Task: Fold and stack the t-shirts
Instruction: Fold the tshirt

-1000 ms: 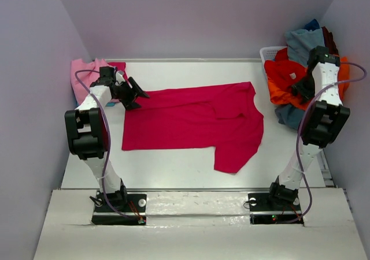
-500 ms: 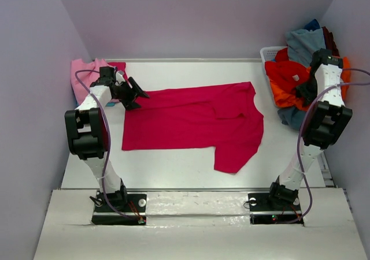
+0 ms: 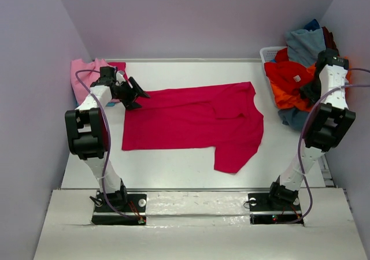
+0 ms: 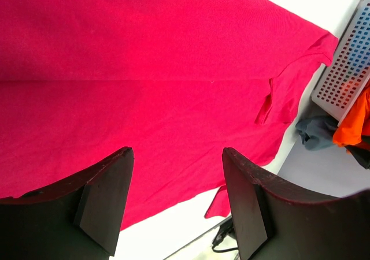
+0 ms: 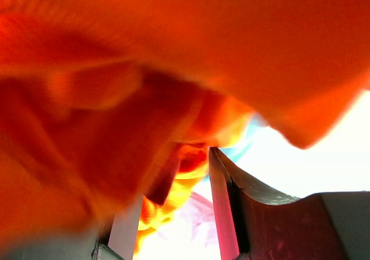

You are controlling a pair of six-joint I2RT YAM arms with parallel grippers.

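Observation:
A crimson-magenta t-shirt [image 3: 196,121] lies spread flat in the middle of the white table [image 3: 173,167], neck end to the right. My left gripper [image 3: 136,94] hovers over its far left corner, open and empty; in the left wrist view the shirt [image 4: 144,69] fills the space beyond the gripper [image 4: 177,151]. My right gripper [image 3: 314,91] is down in the heap of t-shirts in the basket [image 3: 267,53]. Blurred orange t-shirt cloth [image 5: 144,69] drapes over that gripper [image 5: 188,173]. Its jaws stand apart with light showing between them.
A light pink t-shirt [image 3: 84,75] lies at the table's far left corner, behind my left arm. The heap holds red [image 3: 286,72], orange [image 3: 286,98] and grey-blue [image 3: 303,40] shirts and spills over the rim. Purple walls close in on three sides.
My right arm has shifted rightwards, deeper into the basket heap. The left arm and the crimson shirt have not moved.

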